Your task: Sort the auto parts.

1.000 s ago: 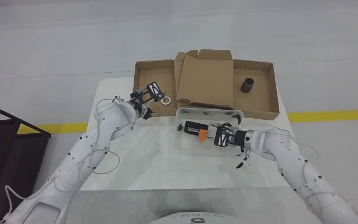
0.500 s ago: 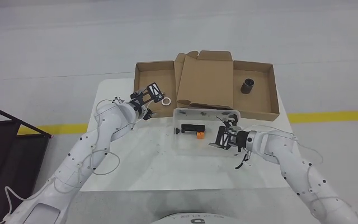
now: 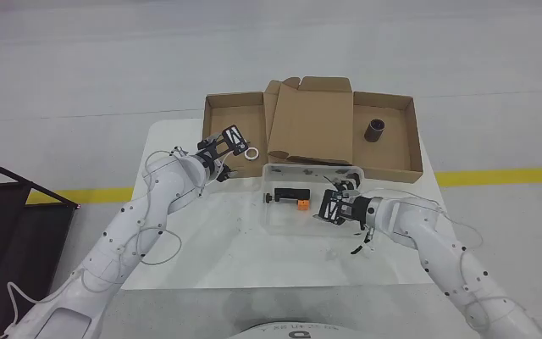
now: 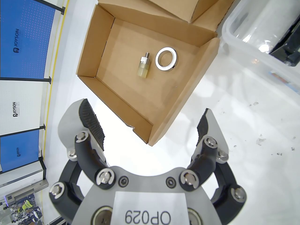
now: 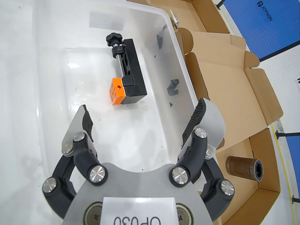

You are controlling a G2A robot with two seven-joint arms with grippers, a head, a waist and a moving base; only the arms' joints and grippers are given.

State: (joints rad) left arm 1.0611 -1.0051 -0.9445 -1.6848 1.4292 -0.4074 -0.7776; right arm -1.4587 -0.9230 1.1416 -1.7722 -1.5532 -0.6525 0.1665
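Right wrist view: the clamp, black with an orange block, lies flat in the clear bin, just ahead of the right gripper, whose fingers are spread wide and hold nothing. Compared with a second ago, the clamp sits slightly farther from that gripper, and the gripper has edged a little along the bin. A ring and a small fitting lie side by side in the left box. The left gripper hangs over the box's near corner, spread and empty, unmoved. A brown cylinder lies in the right box.
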